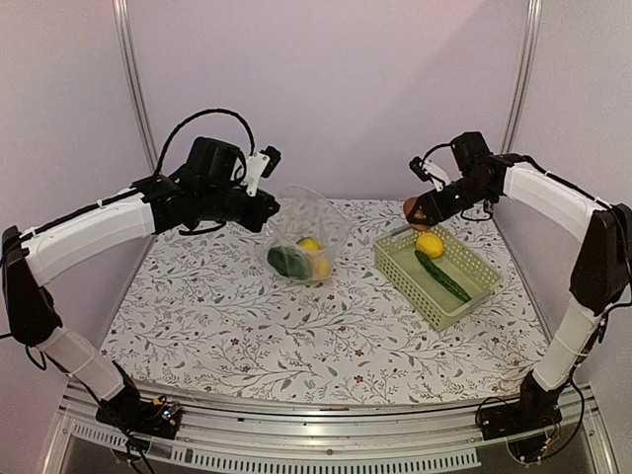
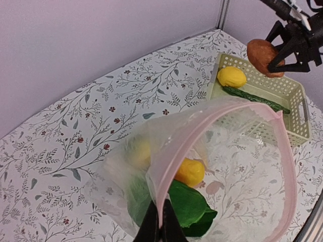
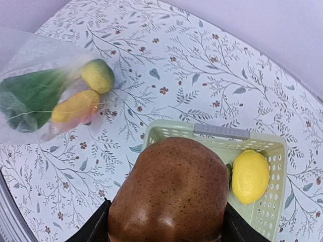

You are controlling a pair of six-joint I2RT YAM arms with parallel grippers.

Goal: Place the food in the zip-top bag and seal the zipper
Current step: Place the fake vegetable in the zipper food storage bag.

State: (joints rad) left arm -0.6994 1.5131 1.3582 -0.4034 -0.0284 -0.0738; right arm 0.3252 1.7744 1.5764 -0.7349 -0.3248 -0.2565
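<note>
You had the leafy green [image 2: 189, 206] and two yellowish pieces [image 3: 75, 106] inside the zip-top bag [image 2: 237, 166]. Your left gripper [image 2: 161, 224], clamped tight on the zipper [image 2: 174, 151], held the mouth open. Your right gripper [image 1: 421, 210] gripped the reddish-brown fruit [image 3: 169, 194] over the basket [image 1: 393, 259] (a yellow fruit [image 1: 430, 244] and cucumber [image 1: 442, 276] waited there). Sealing was not yet done.

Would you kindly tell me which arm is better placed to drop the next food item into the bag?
Right: the right hand grips the reddish-brown piece above the basket, whereas the left hand pinches the pink zipper, holding the bag open.
</note>
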